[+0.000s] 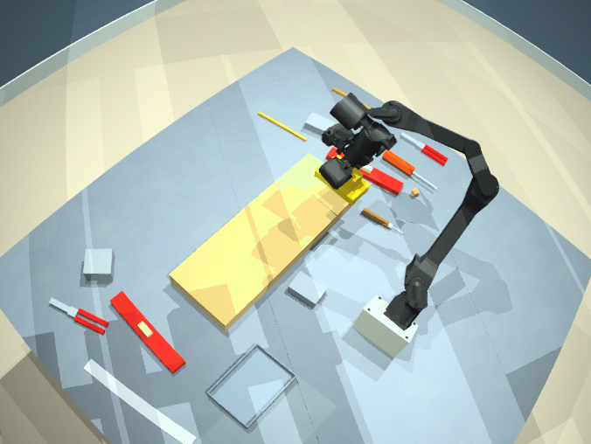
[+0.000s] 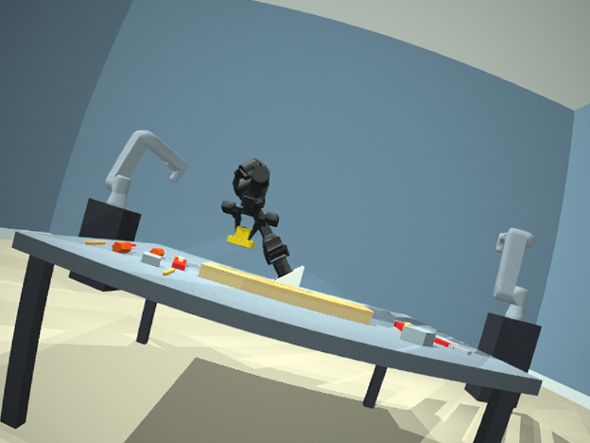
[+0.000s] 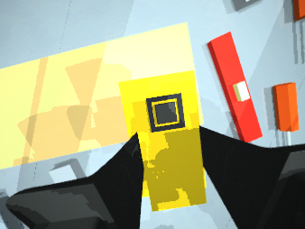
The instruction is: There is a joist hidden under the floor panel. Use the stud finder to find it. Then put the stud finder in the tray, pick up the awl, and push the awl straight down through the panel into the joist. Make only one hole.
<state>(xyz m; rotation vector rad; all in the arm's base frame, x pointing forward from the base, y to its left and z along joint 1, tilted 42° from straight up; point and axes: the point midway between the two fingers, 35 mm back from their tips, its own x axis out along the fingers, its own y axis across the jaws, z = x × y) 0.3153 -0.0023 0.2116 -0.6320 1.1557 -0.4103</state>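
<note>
My gripper (image 1: 347, 174) (image 2: 244, 232) (image 3: 164, 130) is shut on the yellow stud finder (image 1: 354, 190) (image 2: 240, 241) (image 3: 176, 167). It holds the stud finder in the air, above the height of the floor panel (image 1: 224, 248) (image 2: 286, 292) (image 3: 149, 50), near the panel's far right end in the top view. The stud finder's dark square display with a yellow outline faces the wrist camera. The awl (image 1: 376, 217) with a brown handle lies on the table beside the panel's right end. The shallow tray (image 1: 271, 403) sits at the front in the top view, with nothing in it. The joist is hidden.
A red level (image 1: 382, 180) (image 3: 227, 72) and an orange screwdriver (image 1: 398, 163) (image 3: 285, 105) lie beyond the panel's right end. A grey block (image 1: 306, 288) lies between panel and arm base. Another red level (image 1: 152, 334), pliers (image 1: 90, 319) and a white strip (image 1: 138, 400) lie at the left.
</note>
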